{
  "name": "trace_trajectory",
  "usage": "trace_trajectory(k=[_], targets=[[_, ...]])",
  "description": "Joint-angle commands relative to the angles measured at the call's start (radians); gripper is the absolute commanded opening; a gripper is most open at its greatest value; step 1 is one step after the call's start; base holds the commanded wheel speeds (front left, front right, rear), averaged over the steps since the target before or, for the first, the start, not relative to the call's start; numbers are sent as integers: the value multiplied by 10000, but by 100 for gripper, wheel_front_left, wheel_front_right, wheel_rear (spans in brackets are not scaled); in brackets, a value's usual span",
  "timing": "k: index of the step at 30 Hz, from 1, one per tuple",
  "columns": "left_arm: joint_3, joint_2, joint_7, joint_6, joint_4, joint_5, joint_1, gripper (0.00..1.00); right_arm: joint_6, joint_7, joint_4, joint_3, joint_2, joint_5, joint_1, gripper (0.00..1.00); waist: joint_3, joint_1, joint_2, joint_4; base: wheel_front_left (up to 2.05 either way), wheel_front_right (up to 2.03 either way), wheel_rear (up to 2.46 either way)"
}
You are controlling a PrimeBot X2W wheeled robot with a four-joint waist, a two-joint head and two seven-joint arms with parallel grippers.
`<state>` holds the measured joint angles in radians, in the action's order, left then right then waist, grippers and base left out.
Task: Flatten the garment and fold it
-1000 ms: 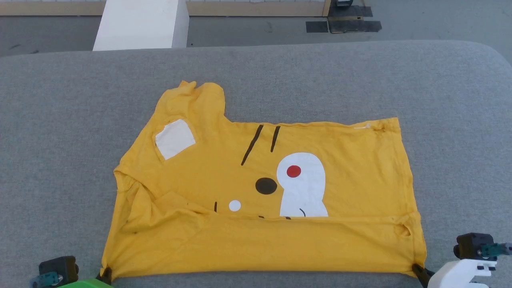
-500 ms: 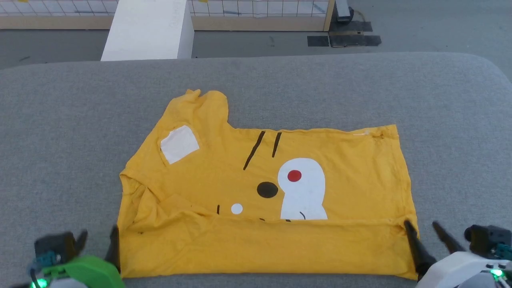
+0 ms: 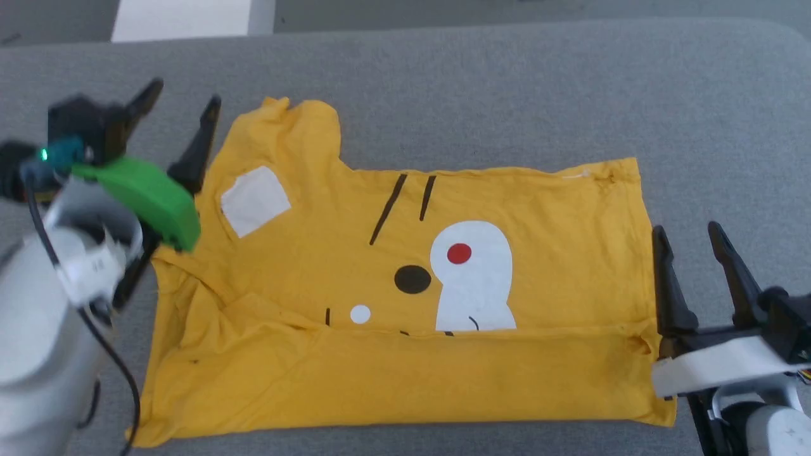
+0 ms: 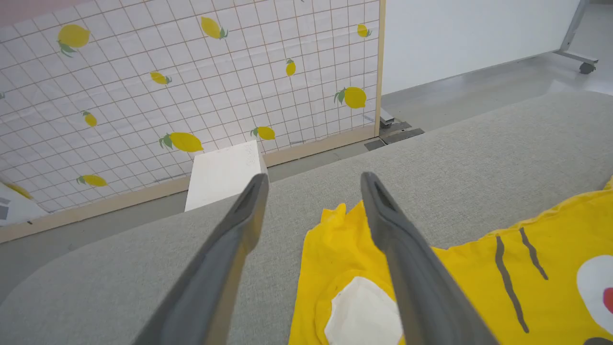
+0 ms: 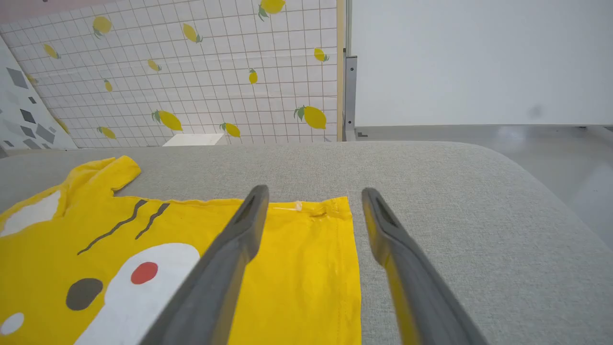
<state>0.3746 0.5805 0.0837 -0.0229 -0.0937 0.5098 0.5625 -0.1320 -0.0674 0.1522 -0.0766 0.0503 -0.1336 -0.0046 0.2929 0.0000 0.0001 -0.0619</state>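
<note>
The bright yellow T-shirt (image 3: 405, 297) lies spread on the grey padded table (image 3: 507, 95), its near strip folded up over the cartoon face print. One sleeve points to the far left. My left gripper (image 3: 184, 101) hovers open above the shirt's far left sleeve, with nothing between its fingers. In the left wrist view the sleeve (image 4: 335, 235) lies just under the right finger (image 4: 402, 258). My right gripper (image 3: 687, 231) stands open at the shirt's right edge, holding nothing. In the right wrist view the shirt's right hem (image 5: 345, 268) runs between the two fingers.
A white box (image 4: 222, 175) stands on the floor beyond the table's far edge. Behind it runs a lemon-patterned grid screen (image 4: 167, 81), with a white wall panel (image 5: 479, 57) to its right. Grey table surface stretches all around the shirt.
Both grippers moved away from the near folded edge toward the far side, the left one up to the sleeve, the right one along the right hem. The head camera tilted down.
</note>
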Motion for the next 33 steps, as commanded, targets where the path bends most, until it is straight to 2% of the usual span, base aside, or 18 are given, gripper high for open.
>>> trace_trajectory(k=[1, 5, 13, 14, 15, 16, 18, 19, 20, 21, 28, 30, 33], targets=[[126, 105, 336, -274, -359, -128, 705, 100, 13, 87, 23, 124, -1, 132, -290, 100, 945, 0, -1, -448, 0, 0, 0], [507, 170, 1640, -752, -1480, 18, 2487, 100, 13, 214, 10, 410, -1, 165, -770, 100, 1602, 0, -1, -846, 0, 0, 0], [682, 215, 4576, -867, -2997, 864, 4230, 100, 13, -1, -126, 924, -1, -147, -1385, 100, 2459, 0, -1, -1573, 0, 0, 0], [577, 198, 5543, -774, -3234, 1356, 4379, 100, 13, -118, -277, 1034, -1, -298, -1486, 100, 2617, 0, -1, -1752, 0, 0, 0], [572, 217, 5796, -712, -3269, 1435, 4389, 100, 13, -151, -322, 1049, -1, -340, -1503, 100, 2646, 0, -1, -1787, 0, 0, 0], [664, 518, 7159, -88, -3307, 1520, 4202, 100, 13, -283, -533, 1130, -1, -449, -1573, 100, 2737, 0, -1, -1929, 0, 0, 0], [645, 620, 7499, 231, -3266, 1533, 4042, 100, 13, -313, -587, 1159, -1, -471, -1613, 100, 2753, 0, -1, -1966, 0, 0, 0], [680, 683, 7670, 294, -3187, 1536, 3957, 89, 13, -324, -612, 1169, -1, -475, -1642, 100, 2751, 0, -1, -1981, 0, 0, 0], [658, 726, 7758, 398, -3096, 1553, 3893, 27, 13, -325, -618, 1179, -1, -462, -1679, 100, 2747, 0, -1, -1988, 0, 0, 0], [651, 757, 7818, 452, -2986, 1576, 3829, 0, 13, -326, -609, 1192, -1, -431, -1728, 100, 2742, 0, -1, -1987, 0, 0, 0], [603, 735, 7978, 627, -2357, 1800, 3558, 0, 13, 261, -519, 1299, -1, 336, -2732, 100, 2681, 0, -1, -1841, 0, 0, 0], [603, 745, 8006, 641, -2219, 1832, 3534, 0, 13, 888, -600, 1194, -1, 461, -3325, 100, 2672, 0, -1, -1805, 0, 0, 0], [619, 790, 7979, 679, -2020, 1782, 3554, 0, 13, 2483, -1135, 1119, 16, 463, -4420, 100, 2692, 0, -1, -1752, 0, 0, 0]])
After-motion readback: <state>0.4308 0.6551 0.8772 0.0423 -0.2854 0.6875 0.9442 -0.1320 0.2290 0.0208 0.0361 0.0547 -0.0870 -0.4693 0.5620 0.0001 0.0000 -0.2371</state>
